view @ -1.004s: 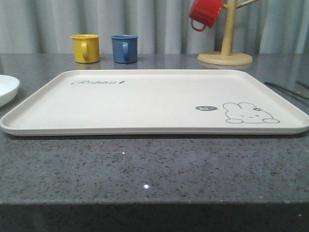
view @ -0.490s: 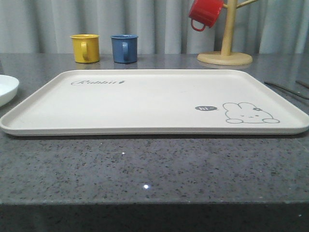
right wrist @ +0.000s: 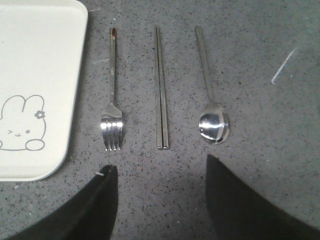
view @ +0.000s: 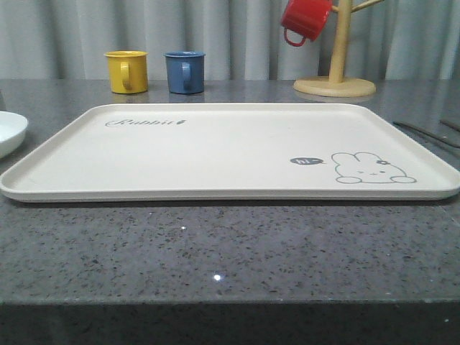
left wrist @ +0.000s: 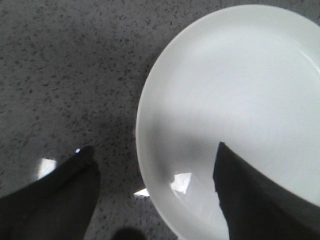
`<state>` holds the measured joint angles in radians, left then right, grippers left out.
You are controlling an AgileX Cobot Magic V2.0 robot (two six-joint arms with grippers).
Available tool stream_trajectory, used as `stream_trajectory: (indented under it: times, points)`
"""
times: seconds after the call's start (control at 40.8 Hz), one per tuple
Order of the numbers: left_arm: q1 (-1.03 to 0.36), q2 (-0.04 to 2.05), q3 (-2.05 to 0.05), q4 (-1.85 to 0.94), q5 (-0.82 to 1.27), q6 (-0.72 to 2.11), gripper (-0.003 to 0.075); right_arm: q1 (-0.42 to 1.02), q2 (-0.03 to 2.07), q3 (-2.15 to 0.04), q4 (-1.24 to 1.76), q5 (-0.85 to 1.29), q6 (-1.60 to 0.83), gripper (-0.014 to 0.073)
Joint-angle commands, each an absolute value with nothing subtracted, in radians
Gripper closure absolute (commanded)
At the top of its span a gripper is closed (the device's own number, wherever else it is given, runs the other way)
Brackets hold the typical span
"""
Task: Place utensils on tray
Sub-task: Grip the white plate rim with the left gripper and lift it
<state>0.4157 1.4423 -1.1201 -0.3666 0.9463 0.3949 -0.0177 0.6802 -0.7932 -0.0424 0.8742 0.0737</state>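
The cream tray (view: 215,154) with its grey rabbit drawing lies flat in the middle of the stone table, nothing on it; its corner (right wrist: 35,75) shows in the right wrist view. Beside that corner lie three silver utensils side by side: a fork (right wrist: 112,100), a pair of chopsticks (right wrist: 160,90) and a spoon (right wrist: 212,110). My right gripper (right wrist: 160,167) hovers open over the table just short of their ends, nothing between its fingers. Thin utensil handles (view: 428,133) show at the tray's right. My left gripper (left wrist: 152,150) hangs open above the white plate's edge.
A round white plate (view: 11,133) (left wrist: 235,100) sits left of the tray. Behind the tray stand a yellow mug (view: 127,72) and a blue mug (view: 185,72). A wooden mug tree (view: 336,65) at the back right holds a red mug (view: 305,19).
The white plate's visible part at the left edge of the front view has shrunk slightly. A dark shape has also come into view at the left edge, just behind the plate.
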Motion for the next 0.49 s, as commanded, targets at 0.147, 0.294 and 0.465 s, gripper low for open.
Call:
stream_trajectory:
  times: [0.147,0.294,0.465]
  points:
    - [0.421,1.528,-1.156,-0.489,0.842,0.447,0.0279,-0.022,0.689,-0.828,-0.045,0.819,0.067,0.017]
    - [0.421,1.551,-1.156,-0.491,0.821,0.447,0.034,-0.022,0.689,-0.828,-0.045,0.819,0.067,0.017]
    - [0.421,1.551,-1.156,-0.491,0.839,0.447,0.0449,-0.022,0.689,-0.828,-0.045,0.819,0.067,0.017]
